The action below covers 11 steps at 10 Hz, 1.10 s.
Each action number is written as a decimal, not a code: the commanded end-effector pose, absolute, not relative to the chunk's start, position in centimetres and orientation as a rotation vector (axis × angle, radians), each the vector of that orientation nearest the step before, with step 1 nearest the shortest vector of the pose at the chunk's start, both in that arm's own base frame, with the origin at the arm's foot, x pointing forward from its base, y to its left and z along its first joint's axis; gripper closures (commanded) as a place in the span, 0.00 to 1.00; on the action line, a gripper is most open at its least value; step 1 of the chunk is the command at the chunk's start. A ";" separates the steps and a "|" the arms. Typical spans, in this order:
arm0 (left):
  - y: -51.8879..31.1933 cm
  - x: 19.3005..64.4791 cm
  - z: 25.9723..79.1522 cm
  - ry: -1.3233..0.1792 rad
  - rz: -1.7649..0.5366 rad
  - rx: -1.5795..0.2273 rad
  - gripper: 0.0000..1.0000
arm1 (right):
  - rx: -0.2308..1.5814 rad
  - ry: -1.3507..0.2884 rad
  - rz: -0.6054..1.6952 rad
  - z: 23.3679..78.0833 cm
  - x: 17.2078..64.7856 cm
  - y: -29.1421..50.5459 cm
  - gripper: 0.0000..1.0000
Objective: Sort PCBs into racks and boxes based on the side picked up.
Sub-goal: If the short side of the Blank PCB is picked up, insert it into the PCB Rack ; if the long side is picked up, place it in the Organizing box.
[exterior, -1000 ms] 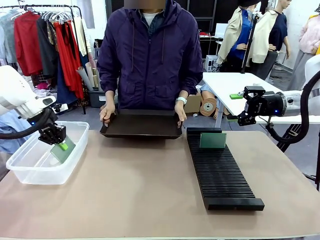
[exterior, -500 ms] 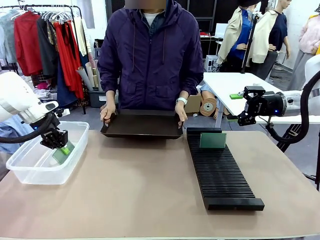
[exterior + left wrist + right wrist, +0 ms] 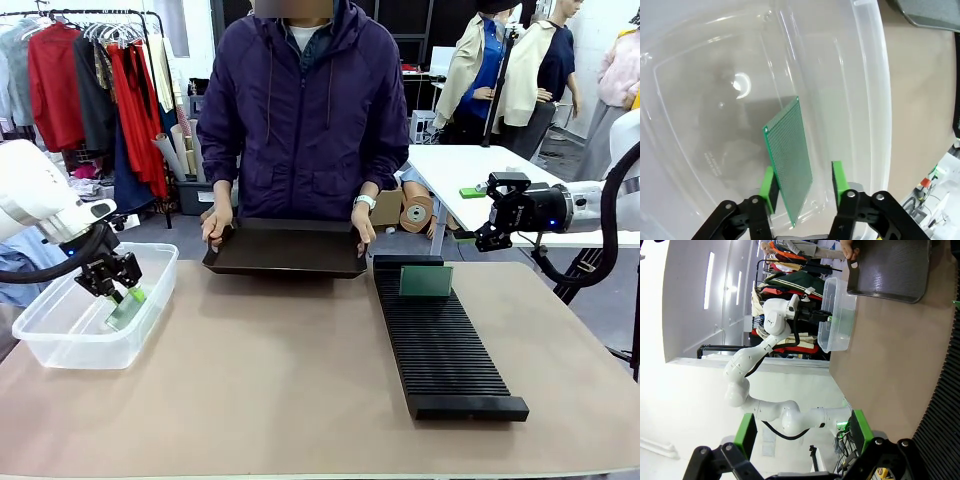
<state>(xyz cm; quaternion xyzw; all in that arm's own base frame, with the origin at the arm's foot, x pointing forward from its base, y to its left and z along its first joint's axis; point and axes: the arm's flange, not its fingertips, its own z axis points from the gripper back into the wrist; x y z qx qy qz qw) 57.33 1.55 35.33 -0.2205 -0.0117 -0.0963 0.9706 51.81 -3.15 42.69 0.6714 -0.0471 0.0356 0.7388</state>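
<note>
1. Landmark: clear tub [image 3: 70, 335] at the table's left end.
2. Left gripper [image 3: 112, 283] is over the tub, fingers spread; in the left wrist view its green pads [image 3: 769, 186] stand on either side of a circuit board [image 3: 788, 161] with a gap, not clamping it.
3. That circuit board sits inside the tub, tilted, lower edge toward the tub floor.
4. Black rack [image 3: 440, 340] lies well right of the tub; a second board [image 3: 426, 281] stands upright in a far slot.
5. Right gripper [image 3: 482, 216] hangs past the rack's far right, fingers apart, empty.
6. Person holds a black tray [image 3: 285, 250] between tub and rack, at the far edge.
</note>
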 end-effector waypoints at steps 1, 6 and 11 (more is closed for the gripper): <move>1.8 57.3 36.6 -0.019 -0.211 -0.414 0.00 | 1.469 -0.113 0.081 42.8 51.8 -3.2 0.00; 1.9 56.6 40.2 -0.037 -0.220 -0.288 0.00 | 1.469 -0.113 0.081 42.8 51.8 -3.2 0.00; 1.7 56.2 42.2 -0.075 -0.227 -0.261 0.00 | 1.469 -0.113 0.081 42.8 51.8 -3.2 0.00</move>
